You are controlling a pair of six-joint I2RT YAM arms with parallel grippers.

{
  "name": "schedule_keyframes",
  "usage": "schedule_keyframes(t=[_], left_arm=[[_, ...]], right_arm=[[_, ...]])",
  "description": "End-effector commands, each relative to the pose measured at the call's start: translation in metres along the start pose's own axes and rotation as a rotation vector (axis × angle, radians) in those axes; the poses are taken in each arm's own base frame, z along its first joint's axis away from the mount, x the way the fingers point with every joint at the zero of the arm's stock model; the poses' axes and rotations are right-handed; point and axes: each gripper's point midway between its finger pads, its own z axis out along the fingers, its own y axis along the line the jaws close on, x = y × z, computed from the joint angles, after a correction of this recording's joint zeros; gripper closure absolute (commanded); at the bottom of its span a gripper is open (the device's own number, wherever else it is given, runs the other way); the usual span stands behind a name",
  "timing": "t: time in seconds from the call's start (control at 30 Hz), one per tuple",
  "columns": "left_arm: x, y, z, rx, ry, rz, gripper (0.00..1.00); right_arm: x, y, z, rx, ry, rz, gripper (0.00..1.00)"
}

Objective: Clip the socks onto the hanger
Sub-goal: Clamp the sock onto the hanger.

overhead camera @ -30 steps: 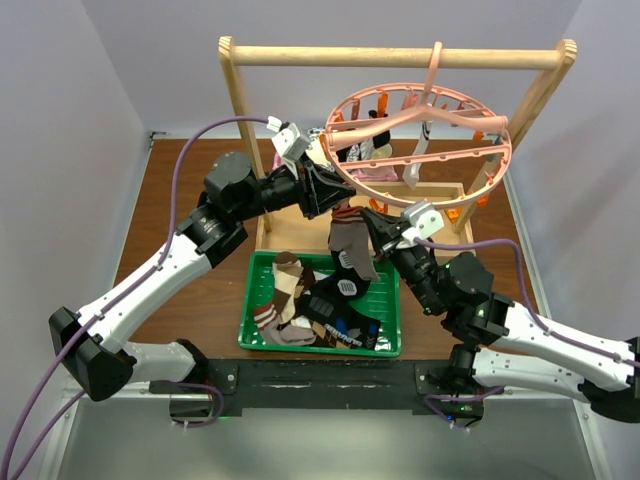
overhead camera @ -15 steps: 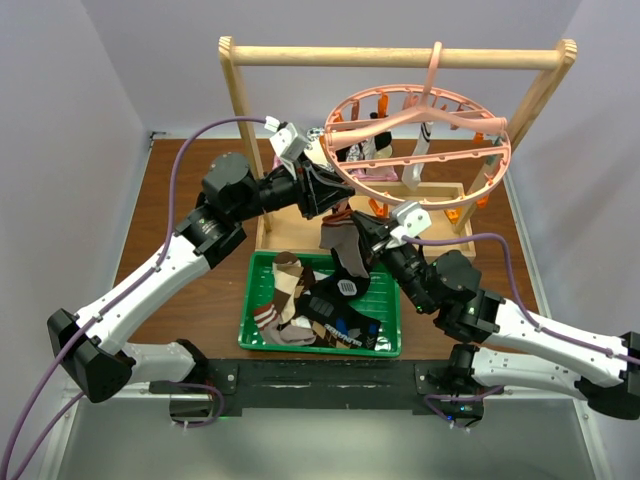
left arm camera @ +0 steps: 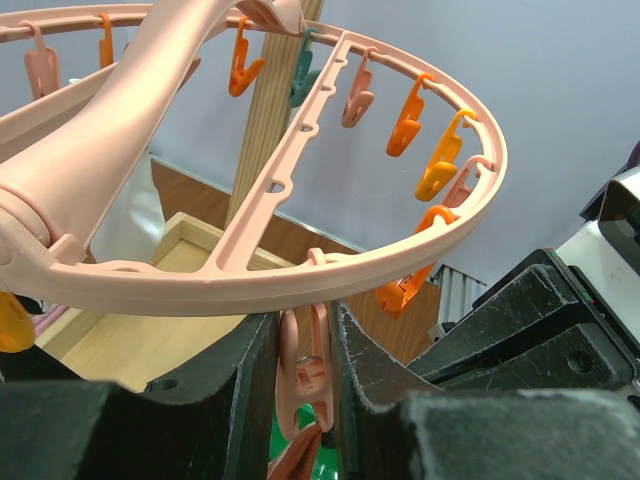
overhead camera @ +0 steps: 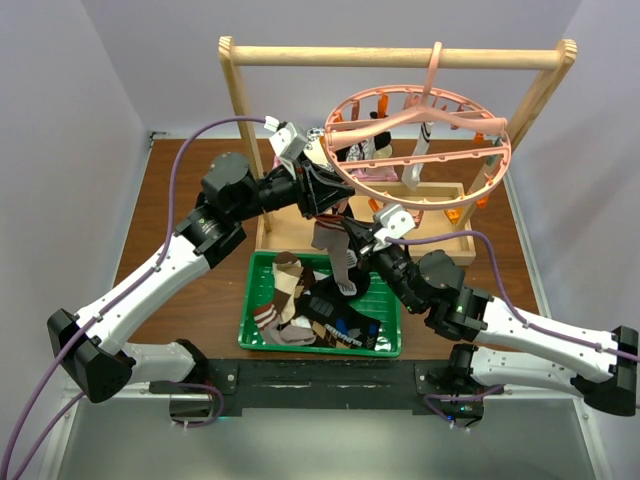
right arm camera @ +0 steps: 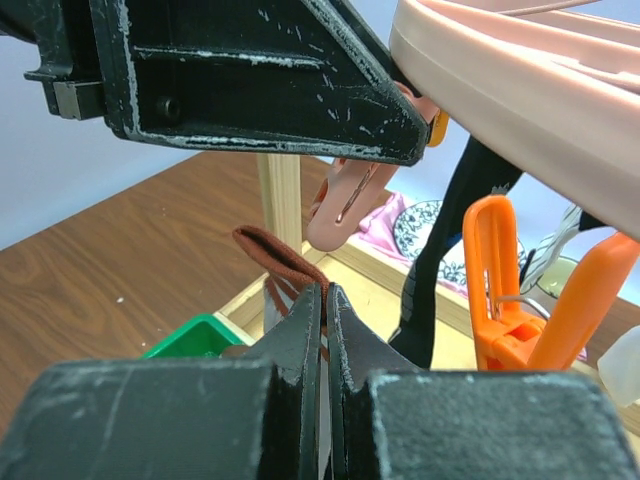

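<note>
From above, the hanger [overhead camera: 432, 103] hangs on the wooden rack [overhead camera: 395, 56]. The left gripper [overhead camera: 335, 195] is at its near-left rim, and the right gripper [overhead camera: 352, 232] just below holds up a brown sock [overhead camera: 335, 250] that dangles over the green tray [overhead camera: 320, 349] of other socks [overhead camera: 285, 300]. The left wrist camera shows its fingers [left arm camera: 245, 380] pinching a pink clip [left arm camera: 305, 365] under the rim, with the sock's tip at the clip's lower end. The right wrist camera shows its own fingers [right arm camera: 300, 330] pressed together on the sock's edge, just beneath that clip.
</note>
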Motion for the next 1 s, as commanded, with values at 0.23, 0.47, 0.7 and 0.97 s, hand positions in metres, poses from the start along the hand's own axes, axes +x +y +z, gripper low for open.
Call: schedule_keyframes(t=[0.23, 0.47, 0.7, 0.97], left_arm=[[-0.003, -0.013, -0.006, 0.053, -0.008, 0.010, 1.00], [-0.004, -0.014, -0.006, 0.055, -0.011, 0.009, 1.00], [-0.003, -0.014, -0.006, 0.055, -0.010, 0.008, 1.00], [-0.004, -0.014, -0.006, 0.057, -0.015, 0.006, 1.00]], right_arm=[[-0.038, -0.007, -0.004, 0.003, -0.100, 0.044, 1.00], [-0.054, -0.013, -0.006, 0.021, -0.129, 0.030, 1.00], [-0.052, -0.012, -0.002, 0.020, -0.124, 0.019, 1.00], [-0.052, -0.015, -0.001, 0.032, -0.124, 0.009, 1.00]])
